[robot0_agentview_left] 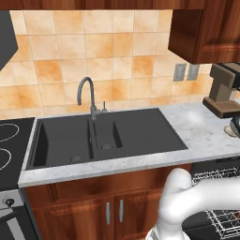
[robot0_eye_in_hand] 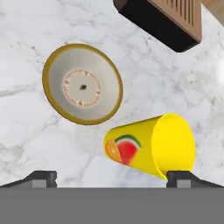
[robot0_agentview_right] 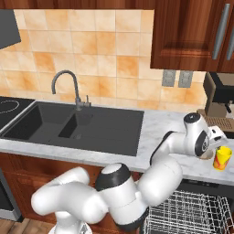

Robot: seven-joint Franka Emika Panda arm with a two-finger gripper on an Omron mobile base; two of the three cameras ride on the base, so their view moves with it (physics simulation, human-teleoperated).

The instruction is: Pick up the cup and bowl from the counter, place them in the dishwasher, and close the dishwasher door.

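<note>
In the hand view my gripper [robot0_eye_in_hand: 113, 179] is open, its two dark fingertips [robot0_eye_in_hand: 41, 178] spread wide just above the marbled counter [robot0_eye_in_hand: 35, 140]. The yellow cup [robot0_eye_in_hand: 151, 146], with a fruit picture on its side, stands ahead of them, close to the right-hand tip. The beige bowl [robot0_eye_in_hand: 83, 84] with a brownish rim sits on the counter beyond the cup, apart from it. In the right base view the cup [robot0_agentview_right: 222, 158] stands by the counter's front edge, right of my wrist [robot0_agentview_right: 201, 137]. The dishwasher's grey wire rack [robot0_agentview_right: 192, 215] sticks out below the counter. Its door panel is out of view.
A dark coffee machine [robot0_agentview_right: 221, 98] with a brown base [robot0_eye_in_hand: 164, 19] stands right behind the bowl and cup. The dark double sink [robot0_agentview_right: 77, 123] and its tap [robot0_agentview_right: 68, 87] lie to the left. The stove [robot0_agentview_left: 9, 140] is at the far left. Reddish cabinets [robot0_agentview_left: 93, 206] sit under the counter.
</note>
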